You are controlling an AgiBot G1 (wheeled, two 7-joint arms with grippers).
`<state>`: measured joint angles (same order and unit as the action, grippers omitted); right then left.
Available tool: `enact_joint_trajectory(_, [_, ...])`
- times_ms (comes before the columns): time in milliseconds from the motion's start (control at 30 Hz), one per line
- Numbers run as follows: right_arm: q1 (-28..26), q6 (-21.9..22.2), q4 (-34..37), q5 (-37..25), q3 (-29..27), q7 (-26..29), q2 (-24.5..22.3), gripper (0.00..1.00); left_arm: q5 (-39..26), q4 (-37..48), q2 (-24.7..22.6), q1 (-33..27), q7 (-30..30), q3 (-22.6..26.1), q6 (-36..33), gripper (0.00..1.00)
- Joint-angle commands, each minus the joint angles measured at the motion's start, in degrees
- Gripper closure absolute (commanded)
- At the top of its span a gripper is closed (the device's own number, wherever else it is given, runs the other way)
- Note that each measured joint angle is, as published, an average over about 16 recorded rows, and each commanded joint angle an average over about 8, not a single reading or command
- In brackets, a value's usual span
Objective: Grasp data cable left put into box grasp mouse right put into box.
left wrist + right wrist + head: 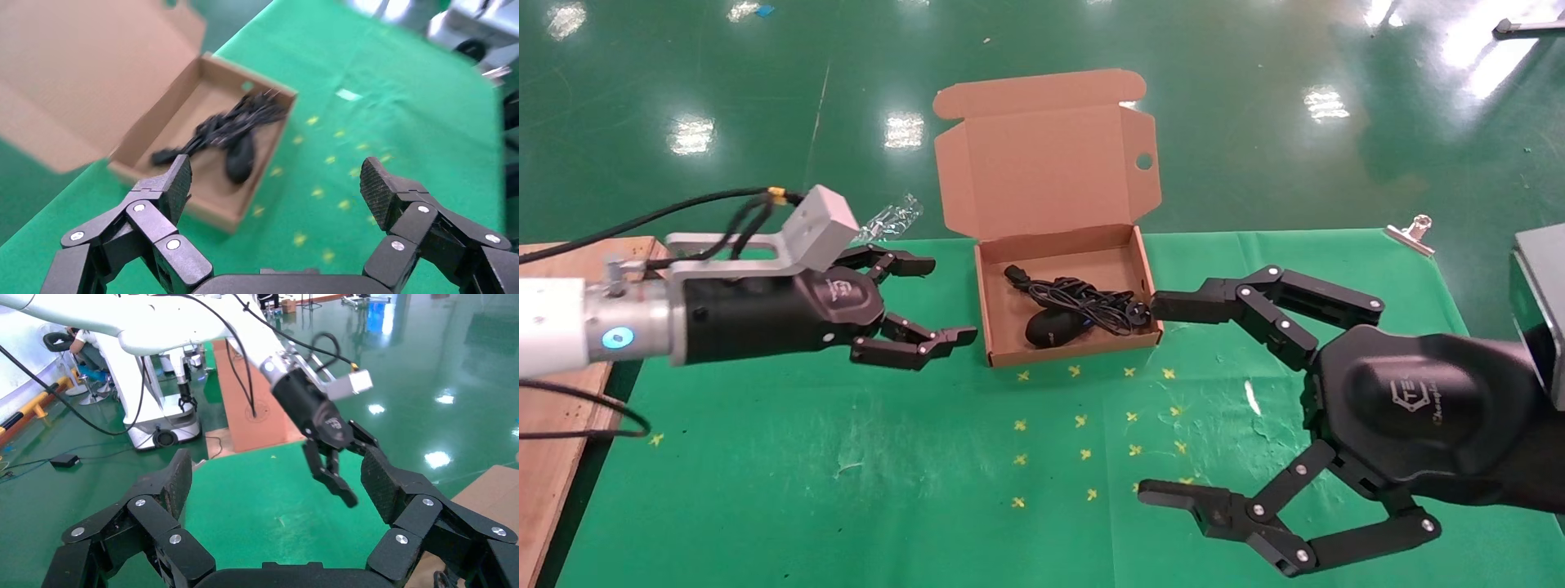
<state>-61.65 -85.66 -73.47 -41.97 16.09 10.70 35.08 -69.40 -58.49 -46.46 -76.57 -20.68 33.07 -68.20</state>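
The brown cardboard box stands open on the green mat, lid flap raised behind it. Inside lie the bundled black data cable and the glossy black mouse under it; both also show in the left wrist view, the cable and the mouse in the box. My left gripper is open and empty, hovering just left of the box. My right gripper is open and empty at the box's right, its upper fingertip high above the box's right wall.
A clear plastic wrapper lies behind the left gripper. A metal binder clip sits at the mat's back right edge. A wooden board borders the mat on the left. Yellow cross marks dot the mat before the box.
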Motion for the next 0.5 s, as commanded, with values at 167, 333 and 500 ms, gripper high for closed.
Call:
enact_joint_trajectory(167, [0.0,0.0,-0.1,0.1,0.0,0.0,-0.1,0.00,7.4,-4.1,3.1,4.1,2.7,-4.6,-4.7,0.00])
enact_joint_trajectory(333, [0.0,0.0,-0.1,0.2,0.0,0.0,-0.1,0.00,13.7,-7.5,5.7,7.5,4.9,-8.5,-8.7,0.00])
enact_joint_trajectory(500, [0.0,0.0,-0.1,0.2,0.0,0.0,-0.1,0.00,19.9,-10.9,8.3,10.9,7.2,-12.3,-12.7,0.00])
